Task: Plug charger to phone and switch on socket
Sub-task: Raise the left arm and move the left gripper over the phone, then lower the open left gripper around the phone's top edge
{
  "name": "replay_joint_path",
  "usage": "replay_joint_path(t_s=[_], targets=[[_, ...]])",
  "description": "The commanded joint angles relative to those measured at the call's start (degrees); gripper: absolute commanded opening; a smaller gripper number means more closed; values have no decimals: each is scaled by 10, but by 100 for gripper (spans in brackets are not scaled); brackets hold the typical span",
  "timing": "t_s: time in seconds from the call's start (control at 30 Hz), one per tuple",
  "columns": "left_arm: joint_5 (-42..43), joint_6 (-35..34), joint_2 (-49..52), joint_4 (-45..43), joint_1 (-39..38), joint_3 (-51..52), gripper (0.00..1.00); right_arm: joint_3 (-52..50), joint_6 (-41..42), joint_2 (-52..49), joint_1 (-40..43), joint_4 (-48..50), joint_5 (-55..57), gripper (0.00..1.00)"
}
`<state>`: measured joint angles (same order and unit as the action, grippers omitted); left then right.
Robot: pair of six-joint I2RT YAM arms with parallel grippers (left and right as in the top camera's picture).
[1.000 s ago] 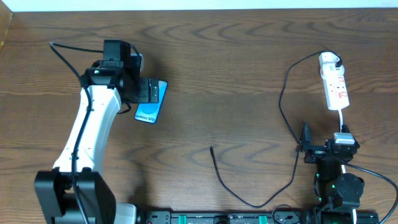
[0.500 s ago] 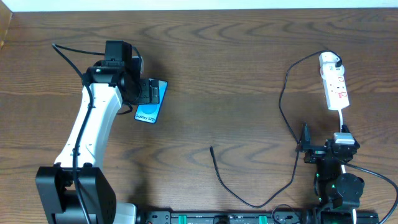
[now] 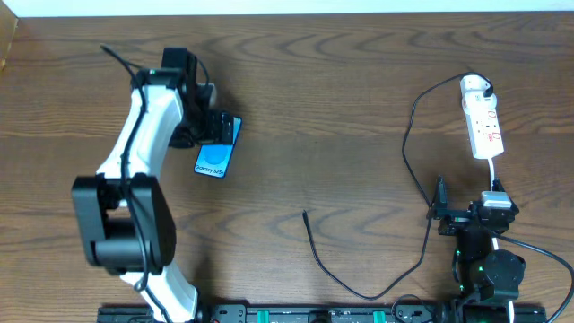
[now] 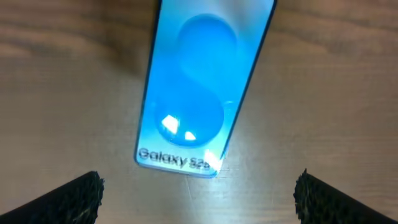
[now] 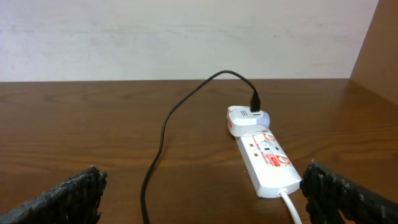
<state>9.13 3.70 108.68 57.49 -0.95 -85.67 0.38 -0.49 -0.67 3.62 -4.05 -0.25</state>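
Since a sec ago my L arm has swung: elbow & base links now sit closer in on the left side, wrist further up the table, while the left gripper still hangs over the phone. R arm hasn't shifted.

L jaws spread wide, nothing between them. Both fingertips show at the bottom corners of the L wrist view, w/ bare wood between. Phone lies flat just ahead, screen up & lit blue, its "Galaxy S25" end nearest my fingers.

Right gripper is also spread wide & empty, held well above the near right edge of the table, facing the socket, which lies flat near the right side.

Table is dark brown wood grain, matte. A pale wall stands behind it, w/ a brown panel at the far right.

Only the overhead shows the charger in full: it loops from the strip's far end down past my R gripper, then back up to a free plug tip on bare wood mid-table, well apart from the phone. Only the R wrist view shows the cable plugged into the white plug block & the strip's red markings side-on. Only the L wrist view gives the screen text close up, a bit blurred.
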Motion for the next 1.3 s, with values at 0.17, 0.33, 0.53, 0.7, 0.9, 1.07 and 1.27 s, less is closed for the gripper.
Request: replay_joint_path(t_s=[0.17,0.33,0.53,0.7,0.9,1.07,1.27], targets=[[34,35,32,17,15,-71,98,-1,-4,3,-3,-2,-1,99],[39,91,35,66,19,-71,98,-1,-4,3,-3,-2,-1,99],[31,93,35,43,19,-71,98,-1,-4,3,-3,-2,-1,99],[35,94,35,4,19,-71,98,-1,-4,3,-3,-2,-1,99],[33,115,46,-9,13,-70,98,-1,-4,3,-3,-2,-1,99],[30,115,78,-16,3,-70,98,-1,-4,3,-3,-2,-1,99],[26,113,102,-20,0,-69,98,-1,-4,3,-3,-2,-1,99]])
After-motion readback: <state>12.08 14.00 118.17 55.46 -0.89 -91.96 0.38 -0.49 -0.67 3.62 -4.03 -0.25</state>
